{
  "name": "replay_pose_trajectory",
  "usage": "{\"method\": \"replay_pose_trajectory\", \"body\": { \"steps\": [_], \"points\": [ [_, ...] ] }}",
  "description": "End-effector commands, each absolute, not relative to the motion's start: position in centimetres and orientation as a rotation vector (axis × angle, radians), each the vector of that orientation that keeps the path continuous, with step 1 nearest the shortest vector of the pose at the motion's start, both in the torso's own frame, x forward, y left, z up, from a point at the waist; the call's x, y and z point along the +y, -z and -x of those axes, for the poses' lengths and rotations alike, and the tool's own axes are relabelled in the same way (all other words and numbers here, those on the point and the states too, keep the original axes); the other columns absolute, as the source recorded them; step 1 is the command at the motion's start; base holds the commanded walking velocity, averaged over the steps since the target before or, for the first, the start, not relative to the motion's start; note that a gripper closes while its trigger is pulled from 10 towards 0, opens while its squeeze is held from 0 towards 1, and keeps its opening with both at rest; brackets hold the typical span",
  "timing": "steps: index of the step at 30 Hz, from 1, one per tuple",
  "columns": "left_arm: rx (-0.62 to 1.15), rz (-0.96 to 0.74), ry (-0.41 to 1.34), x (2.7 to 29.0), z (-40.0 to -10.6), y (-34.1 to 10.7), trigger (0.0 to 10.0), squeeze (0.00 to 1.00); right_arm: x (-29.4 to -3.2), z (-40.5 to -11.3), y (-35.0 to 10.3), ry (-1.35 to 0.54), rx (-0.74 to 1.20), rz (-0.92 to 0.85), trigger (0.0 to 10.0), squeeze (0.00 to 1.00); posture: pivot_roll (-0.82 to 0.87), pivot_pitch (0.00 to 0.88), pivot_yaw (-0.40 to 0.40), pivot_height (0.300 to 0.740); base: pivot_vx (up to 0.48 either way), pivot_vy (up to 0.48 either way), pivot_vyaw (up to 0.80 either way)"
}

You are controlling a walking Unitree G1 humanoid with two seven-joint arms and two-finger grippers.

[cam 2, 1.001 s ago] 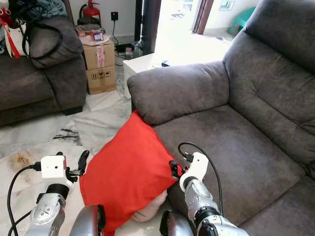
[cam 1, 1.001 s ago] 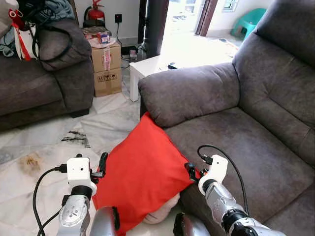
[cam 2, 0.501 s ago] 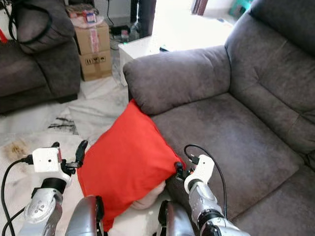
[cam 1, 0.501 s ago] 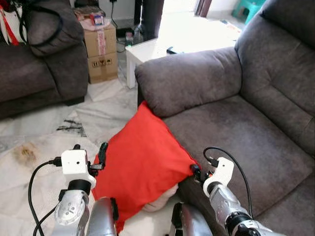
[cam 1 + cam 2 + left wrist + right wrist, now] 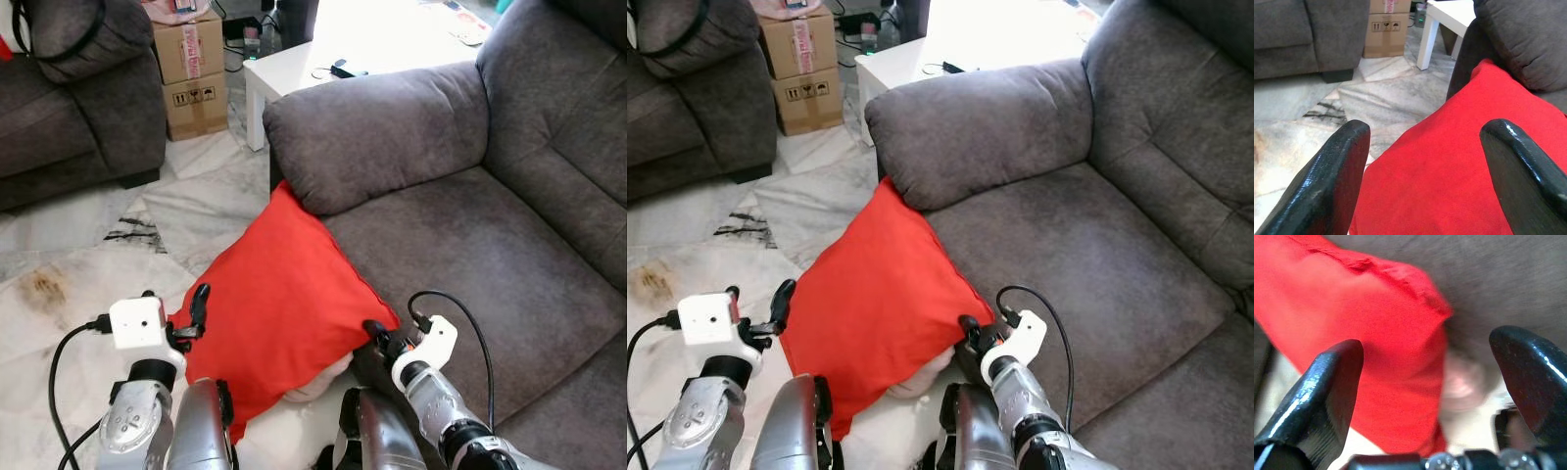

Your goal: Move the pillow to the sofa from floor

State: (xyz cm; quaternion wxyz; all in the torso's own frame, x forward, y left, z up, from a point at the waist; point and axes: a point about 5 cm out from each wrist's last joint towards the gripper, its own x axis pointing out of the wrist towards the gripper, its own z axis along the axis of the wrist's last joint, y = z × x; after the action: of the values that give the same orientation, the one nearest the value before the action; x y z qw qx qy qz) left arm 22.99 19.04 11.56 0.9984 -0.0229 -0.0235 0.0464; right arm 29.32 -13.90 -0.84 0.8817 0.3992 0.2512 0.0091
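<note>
Pillow [image 5: 284, 304], red, leans on the sofa [image 5: 470, 225] front, between both spread-open grippers: left gripper [image 5: 1422, 166] at its left edge, right gripper [image 5: 1430, 382] at its right corner. Cardboard box [image 5: 191, 73] beyond shows handling symbols, unreadable.

The square red fabric pillow [image 5: 279, 304] stands tilted on one corner on the pale marble floor [image 5: 88, 264], its flat face turned up and outward. Its top corner leans against the front of the grey upholstered sofa [image 5: 470, 245], tucked just under the padded armrest, and its right corner touches the front edge of the seat cushion. A pale, pinkish patch shows beneath its lower right edge. The cloth looks smooth, with a seam along the edge.
</note>
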Motion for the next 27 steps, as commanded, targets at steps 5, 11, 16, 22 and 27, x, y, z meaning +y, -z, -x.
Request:
{"method": "replay_pose_trajectory", "body": {
  "steps": [5,11,16,22,27],
  "points": [
    [-0.039,0.090,-0.086,18.3,-22.8,-11.6,10.0,0.00,-13.8,-29.3,0.5,-0.097,0.460,-0.957,10.0,0.00,0.16,0.263,-0.190,0.603,0.000,0.000,0.00],
    [-0.031,0.088,-0.089,18.3,-22.7,-11.6,10.0,0.00,-13.7,-29.1,0.7,-0.108,0.482,-0.905,10.0,0.00,0.16,0.269,-0.195,0.603,0.000,0.000,0.00],
    [-0.036,0.079,-0.095,18.3,-22.6,-11.8,10.0,0.00,-13.0,-28.9,0.6,-0.167,0.475,-0.923,10.0,0.00,0.16,0.278,-0.196,0.603,0.000,0.000,0.00],
    [-0.047,0.065,-0.107,18.9,-22.8,-12.0,10.0,0.00,-10.0,-28.8,0.4,-0.297,0.499,-0.880,10.0,0.00,0.16,0.280,-0.200,0.603,0.000,0.000,0.00],
    [-0.045,0.058,-0.113,19.1,-22.6,-12.2,10.0,0.00,-8.1,-28.4,0.4,-0.336,0.504,-0.920,10.0,0.00,0.16,0.289,-0.202,0.603,0.000,0.000,0.00]
  ]
}}
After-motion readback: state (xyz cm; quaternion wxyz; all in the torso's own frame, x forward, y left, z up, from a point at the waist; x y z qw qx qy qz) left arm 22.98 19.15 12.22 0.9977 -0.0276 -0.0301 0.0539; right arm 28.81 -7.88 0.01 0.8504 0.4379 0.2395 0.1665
